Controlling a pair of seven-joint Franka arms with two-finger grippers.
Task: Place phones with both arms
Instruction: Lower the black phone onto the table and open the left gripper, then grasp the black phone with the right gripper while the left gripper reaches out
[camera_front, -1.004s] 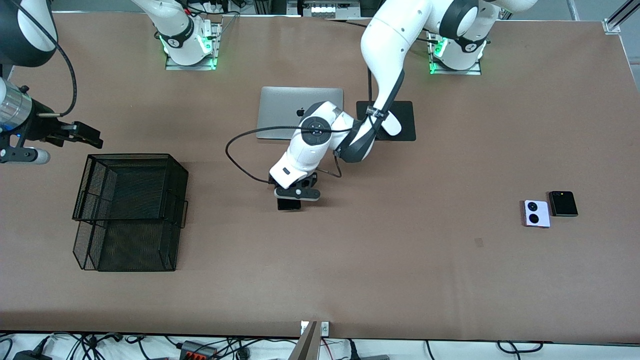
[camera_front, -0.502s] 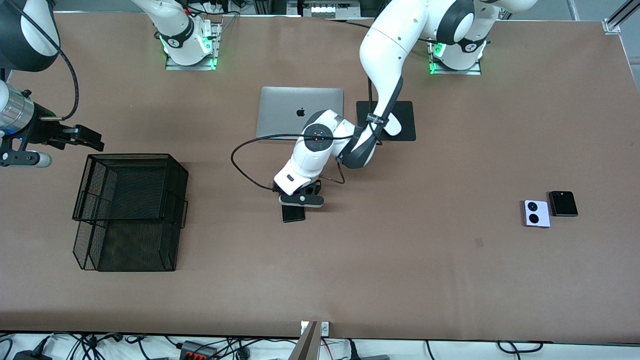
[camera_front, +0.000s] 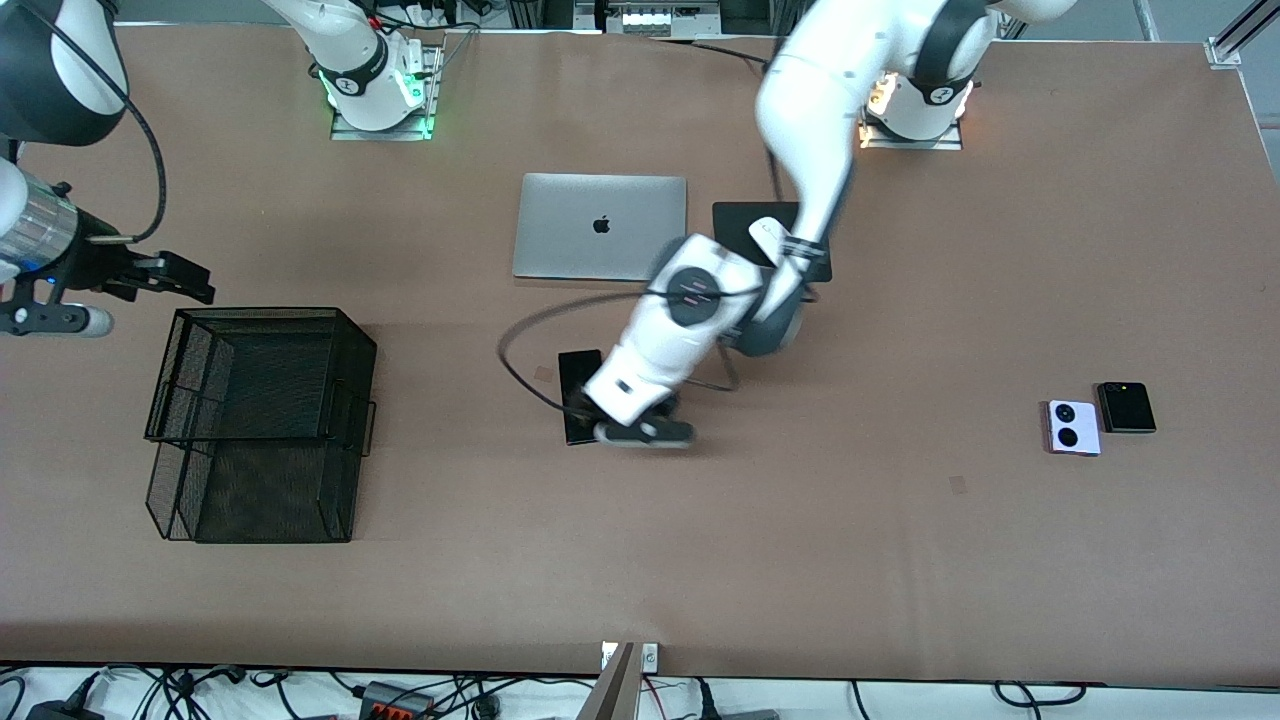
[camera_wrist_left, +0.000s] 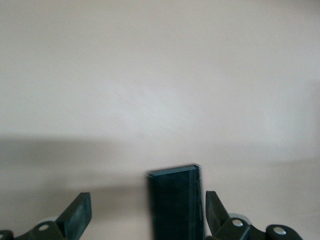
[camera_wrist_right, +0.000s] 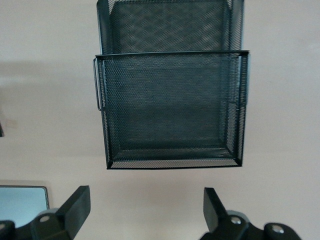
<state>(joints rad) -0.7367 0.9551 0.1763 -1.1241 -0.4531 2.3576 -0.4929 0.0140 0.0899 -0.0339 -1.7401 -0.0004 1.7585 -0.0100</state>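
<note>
Nearest the front camera among the things on the brown surface (camera_front: 700, 560) is the lower tier of the black mesh tray (camera_front: 255, 425), which stands toward the right arm's end. At about the same depth, toward the left arm's end, the lavender phone (camera_front: 1073, 427) lies flat with its two black circles up, and the small black phone (camera_front: 1126, 407) lies just beside it, slightly farther from the camera. Near the middle of the surface the long black phone (camera_front: 577, 385) lies flat; the left pincer (camera_front: 643, 432) is low over the end of it nearer the camera, its wrist blurred. In the left wrist view the pincer (camera_wrist_left: 147, 212) has its fingers (camera_wrist_left: 80, 212) spread wide, with the dark slab of the phone (camera_wrist_left: 176, 202) lying on the surface between them and touching neither, so nothing is held. Farther from the camera, the closed silver laptop (camera_front: 598, 238) rests on the surface, with a black mat (camera_front: 745, 225) beside it, partly hidden under the left arm. The right pincer (camera_front: 165, 278) hangs in the air near the farther edge of the mesh tray, at the right arm's end; its wrist view looks down on the tray (camera_wrist_right: 172, 107) with the fingers (camera_wrist_right: 77, 207) wide apart and nothing between them.
</note>
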